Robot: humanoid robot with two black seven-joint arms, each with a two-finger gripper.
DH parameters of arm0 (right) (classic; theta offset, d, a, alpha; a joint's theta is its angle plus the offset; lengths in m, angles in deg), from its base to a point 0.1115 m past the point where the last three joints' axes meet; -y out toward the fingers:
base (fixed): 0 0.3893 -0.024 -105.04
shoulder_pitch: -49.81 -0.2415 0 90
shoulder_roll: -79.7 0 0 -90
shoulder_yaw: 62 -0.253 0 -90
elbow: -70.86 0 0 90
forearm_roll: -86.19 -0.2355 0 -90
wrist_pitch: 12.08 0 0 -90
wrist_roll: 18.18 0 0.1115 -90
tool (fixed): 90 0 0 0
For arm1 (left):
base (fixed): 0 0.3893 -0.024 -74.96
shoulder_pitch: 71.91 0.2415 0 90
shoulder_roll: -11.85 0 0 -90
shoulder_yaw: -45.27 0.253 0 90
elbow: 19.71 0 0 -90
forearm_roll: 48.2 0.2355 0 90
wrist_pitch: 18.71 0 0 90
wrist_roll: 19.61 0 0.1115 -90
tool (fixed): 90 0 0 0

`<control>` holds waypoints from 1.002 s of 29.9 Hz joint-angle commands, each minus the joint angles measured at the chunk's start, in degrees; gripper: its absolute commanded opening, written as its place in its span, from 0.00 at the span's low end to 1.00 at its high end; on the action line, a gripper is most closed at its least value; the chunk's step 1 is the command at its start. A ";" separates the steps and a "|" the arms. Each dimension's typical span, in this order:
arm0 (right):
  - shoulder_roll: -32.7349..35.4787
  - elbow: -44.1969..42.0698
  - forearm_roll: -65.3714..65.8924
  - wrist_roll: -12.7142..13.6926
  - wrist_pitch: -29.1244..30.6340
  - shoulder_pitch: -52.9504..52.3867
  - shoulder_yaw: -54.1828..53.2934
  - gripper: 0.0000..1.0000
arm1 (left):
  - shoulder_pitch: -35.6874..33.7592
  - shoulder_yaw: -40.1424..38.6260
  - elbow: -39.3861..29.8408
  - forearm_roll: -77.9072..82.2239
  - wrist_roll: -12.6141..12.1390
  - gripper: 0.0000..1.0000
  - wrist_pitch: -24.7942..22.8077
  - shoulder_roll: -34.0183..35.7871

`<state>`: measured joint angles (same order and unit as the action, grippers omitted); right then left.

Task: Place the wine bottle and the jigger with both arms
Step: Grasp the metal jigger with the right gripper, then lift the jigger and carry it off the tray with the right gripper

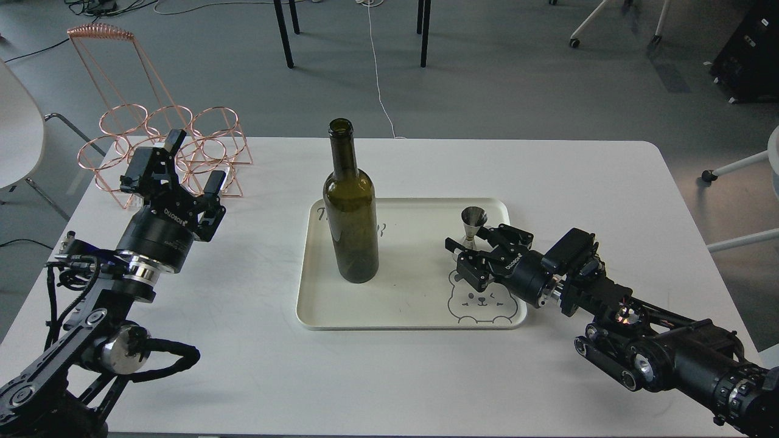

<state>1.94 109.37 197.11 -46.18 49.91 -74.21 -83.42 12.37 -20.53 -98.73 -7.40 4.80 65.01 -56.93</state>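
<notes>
The bottle [350, 207] stands upright on the left part of the tray [341, 313], long axis vertical, open mouth up, well clear of both arms. That placement looks finished: it rests on its base with nothing touching it.

The jigger [473, 226] stands upright too, on the tray's right part, one cone opening up. The right gripper [465, 246] lies low and reaches in from the right, its fingers apart on either side of the jigger's lower cone; whether they touch it I cannot quite tell from this angle. I judge it is either letting go or about to take hold.

The left gripper [193, 159] hangs above the counter [243, 365] in front of the wire rack [164, 146], fingers apart and holding nothing.
</notes>
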 commanded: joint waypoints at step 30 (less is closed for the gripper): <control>7.52 2.98 -1.23 0.00 0.01 -1.05 -11.26 0.11 | -0.16 -0.03 -1.13 0.07 0.03 0.98 0.03 -0.22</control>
<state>6.97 111.86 196.00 -46.19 49.92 -75.42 -92.12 12.21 -20.63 -99.48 -7.33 4.83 65.05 -57.15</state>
